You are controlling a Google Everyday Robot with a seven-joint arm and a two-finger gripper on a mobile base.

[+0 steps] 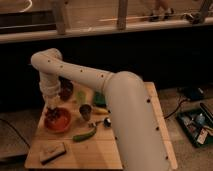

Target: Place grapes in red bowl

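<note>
The red bowl (60,122) is a shallow orange-red dish at the left of the wooden table. My gripper (51,107) hangs from the white arm, right above the bowl's left part. The grapes (52,115) show as a small dark cluster just under the gripper, inside the bowl's rim. I cannot tell whether they rest in the bowl or are still held.
A dark maroon dish (65,92) stands behind the bowl. A small dark cup (86,111) is to its right. A green pepper (85,134) lies in front and a sponge-like block (52,151) near the front left edge. A tool tray (197,126) sits on the floor at right.
</note>
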